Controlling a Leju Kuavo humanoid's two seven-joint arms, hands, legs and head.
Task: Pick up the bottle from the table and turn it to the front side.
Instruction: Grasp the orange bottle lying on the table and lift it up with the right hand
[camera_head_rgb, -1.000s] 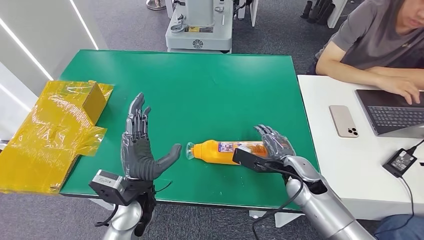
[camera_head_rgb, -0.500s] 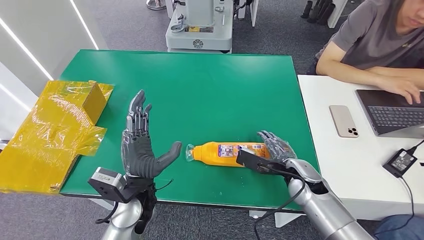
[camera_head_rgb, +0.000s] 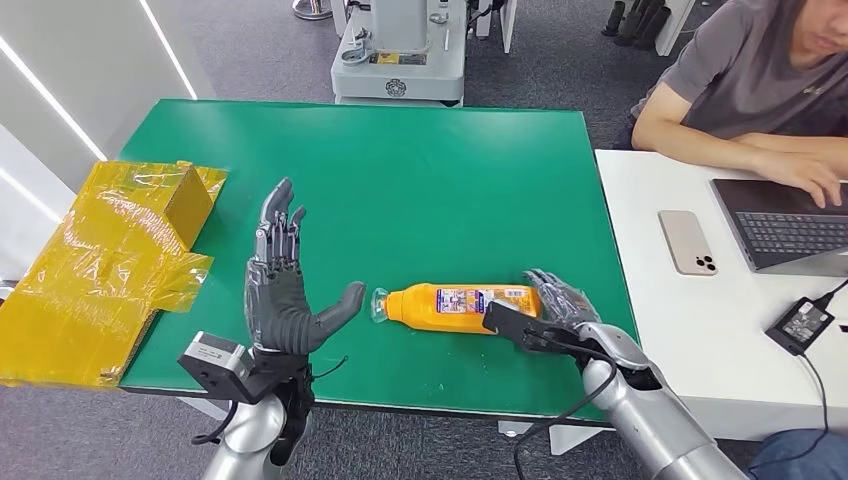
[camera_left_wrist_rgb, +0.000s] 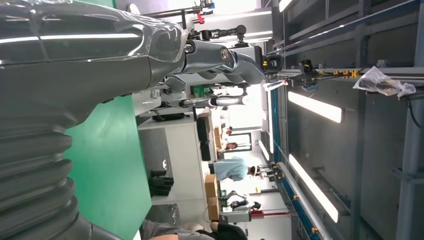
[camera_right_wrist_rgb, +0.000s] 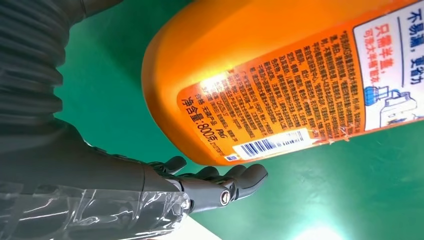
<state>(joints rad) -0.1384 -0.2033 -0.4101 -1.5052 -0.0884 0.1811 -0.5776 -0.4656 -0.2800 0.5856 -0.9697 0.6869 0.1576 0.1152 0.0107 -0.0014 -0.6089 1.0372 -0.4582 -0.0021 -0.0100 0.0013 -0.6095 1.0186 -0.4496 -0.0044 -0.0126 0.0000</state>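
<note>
My right robot hand (camera_head_rgb: 562, 303) has slid right to the base of the bottle (camera_head_rgb: 455, 305) on the counter (camera_head_rgb: 420, 170), fingers spread, not yet gripping; left robot hand (camera_head_rgb: 285, 290) open.

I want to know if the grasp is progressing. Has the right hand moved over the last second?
Yes. The right hand has moved down and toward the green table's right edge, at the bottle's base.

orange bottle (camera_head_rgb: 455, 306) lying on green table (camera_head_rgb: 420, 170) | right robot hand (camera_head_rgb: 560, 305) at its base | left robot hand (camera_head_rgb: 283, 295) open, raised
</note>
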